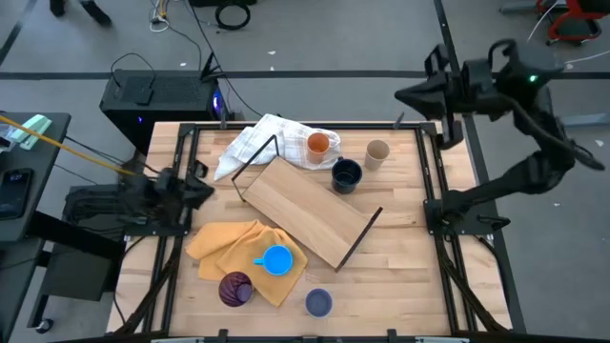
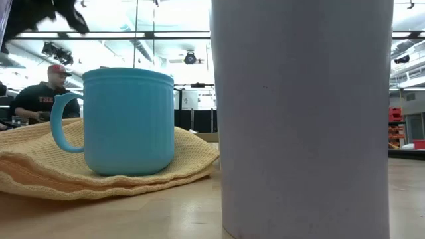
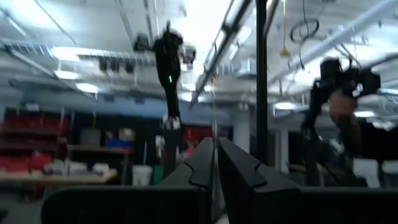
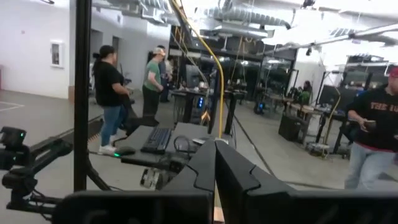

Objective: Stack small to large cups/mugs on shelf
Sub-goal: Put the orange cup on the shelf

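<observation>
The light-wood shelf [image 1: 310, 210] lies diagonally across the table's middle on its black wire frame. Behind it, the orange cup [image 1: 317, 145] sits on a white checked cloth. The tan cup [image 1: 377, 152] and the dark navy mug [image 1: 346, 174] stand on the table. The bright blue mug [image 1: 276, 259] [image 2: 126, 119] stands on a yellow cloth. The dark purple cup [image 1: 235, 288] and the lavender-blue cup [image 1: 318, 302] [image 2: 302, 119] are near the front edge. My left gripper [image 1: 205, 188] [image 3: 214, 168] is shut at the table's left edge. My right gripper [image 1: 405, 95] [image 4: 214, 168] is shut, raised beyond the far right corner.
The white checked cloth [image 1: 257, 143] lies at the far left of the table. The yellow cloth [image 1: 238, 246] lies at the front left. Black frame rails [image 1: 434, 191] run along both sides. People stand in the room beyond the table.
</observation>
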